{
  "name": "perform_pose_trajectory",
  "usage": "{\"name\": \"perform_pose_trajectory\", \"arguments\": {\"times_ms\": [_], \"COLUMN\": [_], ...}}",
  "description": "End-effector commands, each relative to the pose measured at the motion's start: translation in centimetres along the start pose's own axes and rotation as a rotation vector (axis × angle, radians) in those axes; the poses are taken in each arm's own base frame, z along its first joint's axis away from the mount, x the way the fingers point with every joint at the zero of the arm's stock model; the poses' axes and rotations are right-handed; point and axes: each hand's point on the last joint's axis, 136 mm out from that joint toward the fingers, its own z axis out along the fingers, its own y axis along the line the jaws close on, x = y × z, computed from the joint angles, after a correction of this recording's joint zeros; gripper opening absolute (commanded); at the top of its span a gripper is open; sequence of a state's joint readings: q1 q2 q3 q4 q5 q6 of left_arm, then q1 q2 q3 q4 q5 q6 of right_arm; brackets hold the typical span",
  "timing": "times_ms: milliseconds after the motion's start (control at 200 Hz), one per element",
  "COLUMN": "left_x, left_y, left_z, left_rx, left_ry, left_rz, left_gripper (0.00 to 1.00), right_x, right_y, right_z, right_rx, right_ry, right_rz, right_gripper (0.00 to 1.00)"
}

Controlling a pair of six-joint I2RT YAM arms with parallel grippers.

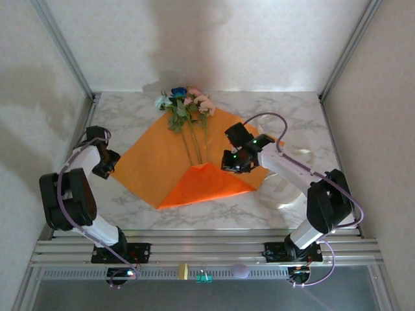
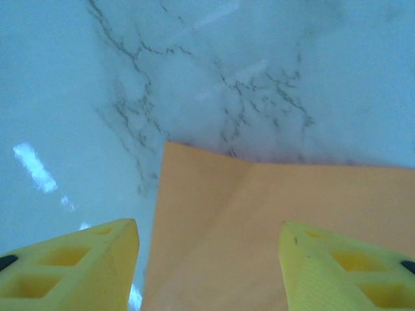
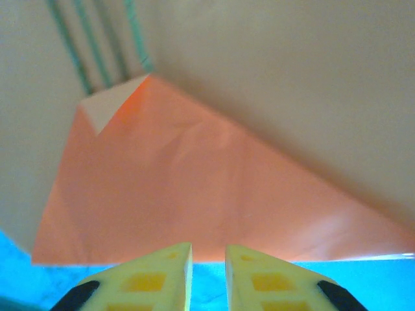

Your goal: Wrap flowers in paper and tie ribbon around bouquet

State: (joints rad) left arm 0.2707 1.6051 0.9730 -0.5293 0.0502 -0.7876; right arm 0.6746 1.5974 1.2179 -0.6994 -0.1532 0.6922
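Observation:
The orange paper [image 1: 152, 165] lies as a diamond on the marble table. The flowers [image 1: 185, 100] rest at its far corner, and their green stems [image 1: 194, 144] run down toward the middle. The near corner is folded up into a flap [image 1: 207, 184] over the stem ends [image 3: 91, 45]. My left gripper [image 1: 110, 166] sits at the paper's left corner [image 2: 259, 214], partly open, with the sheet lying flat below it. My right gripper [image 1: 232, 167] hovers over the flap [image 3: 194, 181] by the fold edge, open only a narrow gap, holding nothing. A cream ribbon [image 1: 283, 193] lies on the table to the right.
White walls close in the table [image 1: 285, 110] on three sides, with metal posts at the back corners. An aluminium rail [image 1: 207, 249] carrying both arm bases runs along the near edge. The right arm's purple cable [image 1: 272, 116] loops above the paper's right corner.

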Motion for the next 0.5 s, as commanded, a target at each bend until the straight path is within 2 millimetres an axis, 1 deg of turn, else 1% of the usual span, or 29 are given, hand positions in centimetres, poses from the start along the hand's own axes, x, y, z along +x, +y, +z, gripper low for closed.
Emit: {"name": "perform_pose_trajectory", "arguments": {"times_ms": [0, 40, 55, 75, 115, 190, 295, 355, 390, 496], "left_x": [-0.4, 0.2, 0.5, 0.8, 1.6, 2.8, 3.0, 2.7, 2.3, 0.6], "left_y": [-2.4, -2.6, -2.7, -2.8, -2.9, -2.4, -1.5, -1.4, -1.5, -1.5], "left_z": [0.3, 0.8, 1.0, 1.3, 2.0, 3.3, 4.0, 3.8, 3.3, 0.6], "left_rx": [0.119, 0.145, 0.155, 0.168, 0.195, 0.187, 0.154, 0.141, 0.137, 0.131], "left_ry": [-0.009, 0.011, 0.019, 0.031, 0.057, 0.101, 0.097, 0.084, 0.065, -0.027], "left_rz": [0.108, 0.119, 0.124, 0.132, 0.146, 0.166, 0.176, 0.174, 0.166, 0.139], "left_gripper": [0.59, 0.59, 0.59, 0.59, 0.59, 0.58, 0.54, 0.52, 0.52, 0.58], "right_x": [2.7, 3.1, 3.9, 4.1, 4.4, 4.6, 4.6, 4.5, 4.6, 4.8], "right_y": [4.2, 4.8, 5.4, 5.6, 5.5, 5.0, 4.7, 4.4, 4.2, 3.1], "right_z": [2.4, 3.4, 3.9, 4.5, 5.5, 7.2, 8.9, 9.5, 9.9, 10.4], "right_rx": [-0.162, -0.183, -0.19, -0.191, -0.178, -0.146, -0.115, -0.094, -0.078, -0.01], "right_ry": [0.123, 0.154, 0.173, 0.185, 0.201, 0.231, 0.255, 0.266, 0.273, 0.292], "right_rz": [-0.055, -0.042, -0.055, -0.049, -0.034, 0.0, 0.034, 0.045, 0.048, 0.065], "right_gripper": [0.2, 0.19, 0.19, 0.19, 0.18, 0.16, 0.15, 0.15, 0.15, 0.14]}}
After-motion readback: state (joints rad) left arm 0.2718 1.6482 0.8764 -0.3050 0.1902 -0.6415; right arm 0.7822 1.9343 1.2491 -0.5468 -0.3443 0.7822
